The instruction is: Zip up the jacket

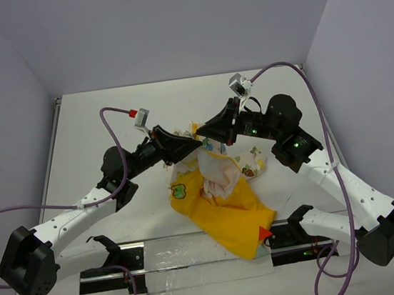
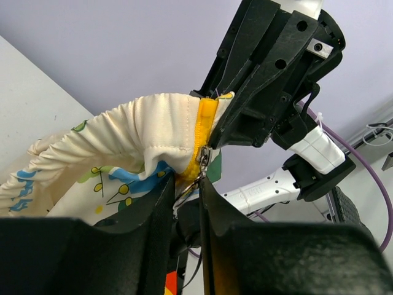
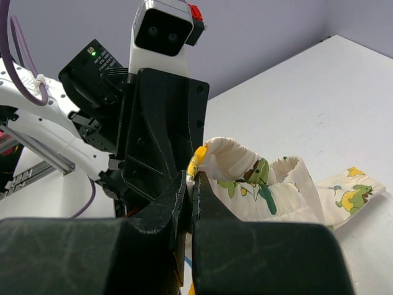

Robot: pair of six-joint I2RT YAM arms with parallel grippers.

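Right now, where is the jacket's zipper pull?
In the left wrist view, the zipper pull hangs mid-frame between the left fingers, just under the jacket edge that the right fingers pinch.

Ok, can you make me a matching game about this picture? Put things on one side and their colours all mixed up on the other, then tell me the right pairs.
Things:
1. zipper strip on the jacket
2. zipper pull
3. cable
4. table

Colours:
A. purple
B. white
C. orange-yellow
D. silvery metal

Right pairs: 1-C, 2-D, 3-A, 4-B.
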